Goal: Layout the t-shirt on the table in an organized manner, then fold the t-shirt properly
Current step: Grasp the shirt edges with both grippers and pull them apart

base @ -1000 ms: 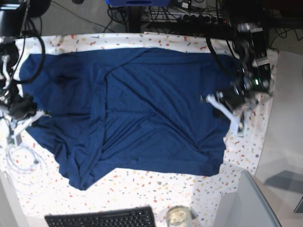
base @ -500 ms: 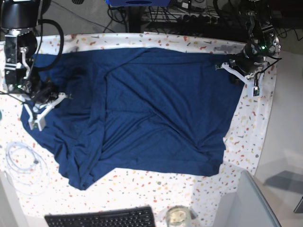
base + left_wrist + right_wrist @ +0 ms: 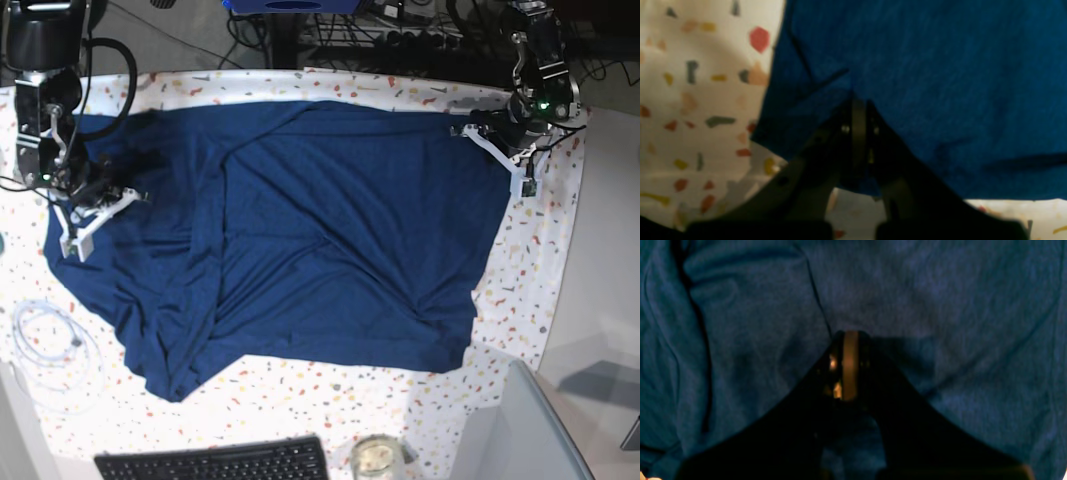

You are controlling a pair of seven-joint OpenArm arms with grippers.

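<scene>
1. The t-shirt [image 3: 300, 230] is spread over most of the worktop [image 3: 560, 290], its speckled white cloth showing on all sides. The garment is not yet flat: one layer is doubled over on the base view's left side, and long creases run across the middle.

2. The left claw [image 3: 492, 142] is seen at the shirt's far corner on the base view's right. In its wrist view the jaws are pressed together with blue cloth pinched between them, right at the fabric's edge where the worktop begins.

3. The right claw [image 3: 100, 205] is seen over the doubled part on the base view's left. Its wrist view shows the jaws closed on a pinch of cloth, with fabric filling the whole picture and folds running beside it.

4. The shirt is judged light, soft and limp. It is expected to sag and drag when lifted, and no shape is held by it unaided. Thin layers can slip out of a small pinch, and two layers can be caught together by mistake.

5. Hold is best taken at hems, corners or seams, where the cloth is thicker, with both grips kept apart so tension is held.
</scene>
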